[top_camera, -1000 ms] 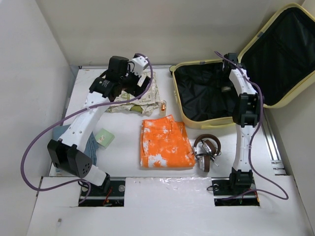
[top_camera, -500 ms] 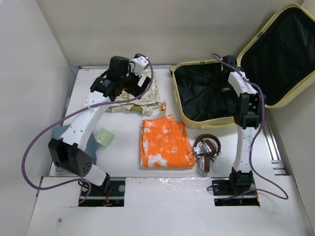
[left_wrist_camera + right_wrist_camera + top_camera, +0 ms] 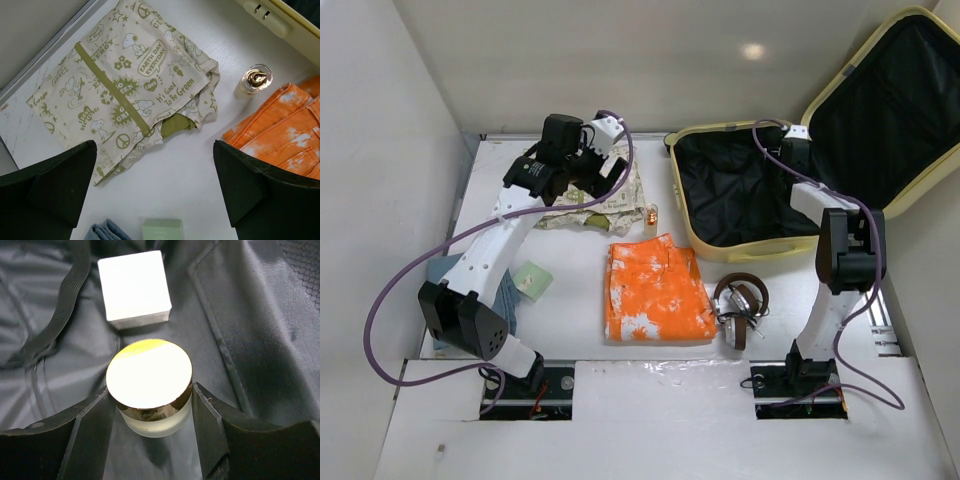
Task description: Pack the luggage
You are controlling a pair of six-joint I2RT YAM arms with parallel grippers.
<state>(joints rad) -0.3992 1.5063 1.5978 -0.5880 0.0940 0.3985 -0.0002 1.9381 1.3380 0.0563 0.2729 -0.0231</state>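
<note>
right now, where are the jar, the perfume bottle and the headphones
jar (image 3: 149, 374): right wrist view, on its gold lid
perfume bottle (image 3: 255, 79): left wrist view, on its cap
headphones (image 3: 748, 298): top external view, on an ear cup

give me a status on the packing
Left gripper open, over printed bag. Right gripper in luggage, jaws either side of jar, grip unclear. White box already inside. Shorts, headphones not yet packed.

Luggage (image 3: 895, 110) lid cut by right edge; blue cloth (image 3: 442, 270) half hidden under left arm (image 3: 490, 250).
</note>
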